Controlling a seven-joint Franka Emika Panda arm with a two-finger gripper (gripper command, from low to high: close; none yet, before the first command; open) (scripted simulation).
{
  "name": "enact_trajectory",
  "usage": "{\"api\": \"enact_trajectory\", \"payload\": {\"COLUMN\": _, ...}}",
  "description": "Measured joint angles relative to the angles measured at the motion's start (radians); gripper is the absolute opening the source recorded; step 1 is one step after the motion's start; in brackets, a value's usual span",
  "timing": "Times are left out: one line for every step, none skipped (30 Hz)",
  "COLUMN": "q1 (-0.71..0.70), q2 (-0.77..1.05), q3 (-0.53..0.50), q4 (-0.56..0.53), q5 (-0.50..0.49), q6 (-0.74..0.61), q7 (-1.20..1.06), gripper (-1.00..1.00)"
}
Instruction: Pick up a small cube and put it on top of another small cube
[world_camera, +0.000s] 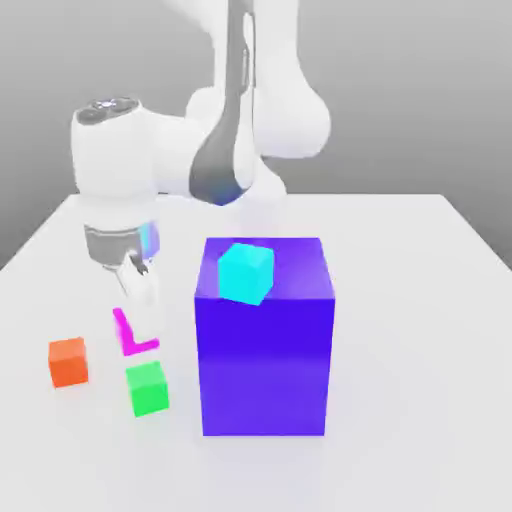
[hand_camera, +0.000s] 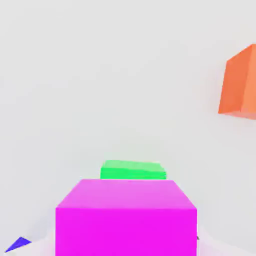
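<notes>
— Looking at the gripper: is it holding anything?
— Yes, its fingers are pinched on the small magenta cube, held just above the white table.
— What sits nearby?
— A green cube just beside it, an orange cube near, and a cyan cube atop the tall blue block.

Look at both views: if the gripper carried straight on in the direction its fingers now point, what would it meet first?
The gripper points down, shut on the magenta cube. Going straight down, that cube would probably meet the bare white table first; the green cube lies slightly ahead, seemingly not directly beneath, though depth is unclear.
</notes>
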Motion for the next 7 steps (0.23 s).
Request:
{"api": "enact_trajectory", "payload": {"q1": 0.002, "q2": 0.034, "q3": 0.0, "q4": 0.001, "q5": 0.006, "q6": 0.033, "q7": -0.005, "gripper": -1.0}}
{"api": "enact_trajectory", "payload": {"q1": 0.0, "q2": 0.069, "q3": 0.003, "q4": 0.002, "q5": 0.01, "q6": 0.067, "q7": -0.007, "gripper": -1.0}}
{"api": "enact_trajectory", "payload": {"q1": -0.003, "q2": 0.105, "q3": 0.008, "q4": 0.003, "q5": 0.018, "q6": 0.101, "q7": -0.013, "gripper": -1.0}}
{"api": "enact_trajectory", "payload": {"q1": -0.004, "q2": 0.133, "q3": 0.011, "q4": 0.005, "q5": 0.024, "q6": 0.128, "q7": -0.017, "gripper": 1.0}}
{"api": "enact_trajectory", "payload": {"q1": -0.004, "q2": 0.133, "q3": 0.011, "q4": 0.005, "q5": 0.024, "q6": 0.128, "q7": -0.017, "gripper": 1.0}}
{"api": "enact_trajectory", "payload": {"q1": -0.004, "q2": 0.133, "q3": 0.011, "q4": 0.005, "q5": 0.024, "q6": 0.128, "q7": -0.017, "gripper": 1.0}}
{"api": "enact_trajectory", "payload": {"q1": -0.004, "q2": 0.133, "q3": 0.011, "q4": 0.005, "q5": 0.024, "q6": 0.128, "q7": -0.017, "gripper": 1.0}}
